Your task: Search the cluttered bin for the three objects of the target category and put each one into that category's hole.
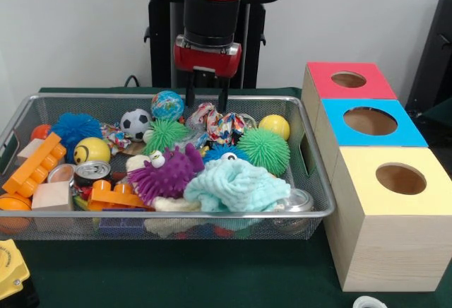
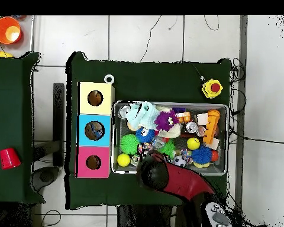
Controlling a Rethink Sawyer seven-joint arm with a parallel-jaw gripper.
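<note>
The wire mesh bin (image 1: 176, 217) stands on the green table, heaped with toys; it also shows in the overhead view (image 2: 227, 139). My gripper (image 1: 207, 97) hangs over the bin's far side, just above a colourful rope toy (image 1: 220, 126). Its fingers (image 1: 189, 95) are apart with nothing between them. In the overhead view the red arm (image 2: 181, 181) covers the gripper. A crushed clear bottle shows between the green spiky balls; the toys partly hide it. The hole with the sky-blue panel (image 1: 370, 121) is the middle box to the right of the bin, and shows in the overhead view (image 2: 94, 130).
A red-topped box (image 1: 348, 80) and a yellow-topped box (image 1: 400, 179) flank the blue one. The bin holds a purple spiky toy (image 1: 166, 174), a mint plush (image 1: 236, 185), green spiky balls (image 1: 263, 149), metal cans (image 1: 92, 172), orange bricks (image 1: 32, 164). A yellow button box (image 1: 10, 269) sits front left.
</note>
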